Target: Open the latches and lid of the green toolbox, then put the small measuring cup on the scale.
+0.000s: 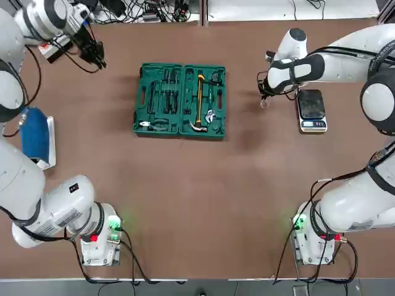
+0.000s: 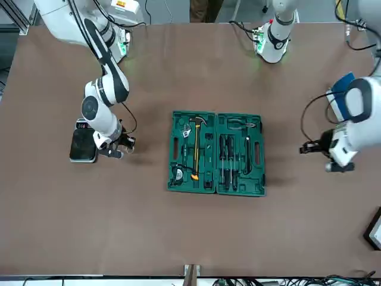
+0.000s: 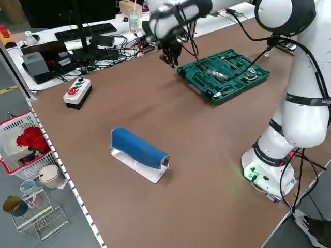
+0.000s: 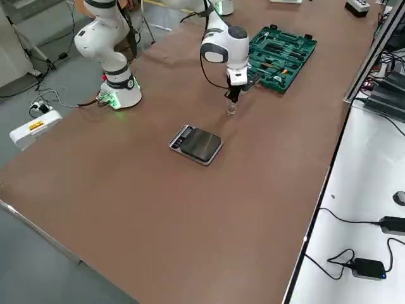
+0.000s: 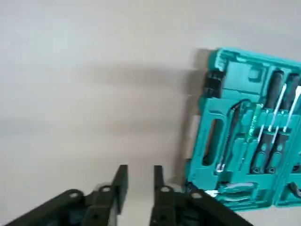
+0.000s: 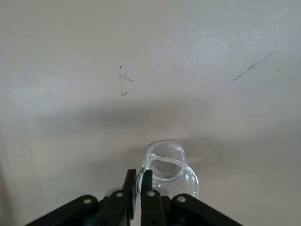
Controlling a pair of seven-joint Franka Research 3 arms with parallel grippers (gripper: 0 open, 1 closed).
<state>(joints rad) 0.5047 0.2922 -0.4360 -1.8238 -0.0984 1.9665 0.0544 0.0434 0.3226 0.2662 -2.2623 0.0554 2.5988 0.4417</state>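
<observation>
The green toolbox [image 1: 179,100] lies wide open at mid-table, its lid folded flat and tools showing in both halves [image 2: 216,153]. One latch [image 5: 214,85] appears as a dark clip on the handle edge. My right gripper [image 6: 139,181] is shut on the rim of the small measuring cup [image 6: 167,167], a clear cup held low over the table [image 4: 231,109] just left of the scale [image 1: 311,110]. The black-topped scale [image 4: 197,144] is bare. My left gripper [image 5: 139,181] hangs at the far left of the table [image 1: 95,55], fingers slightly apart and holding nothing.
A blue roll on a white stand [image 1: 36,137] sits at the left edge. A grey box with coloured buttons [image 3: 77,92] stands at the far left corner. Cables and equipment line the far edge, and the arm bases [image 1: 102,242] stand at the near edge.
</observation>
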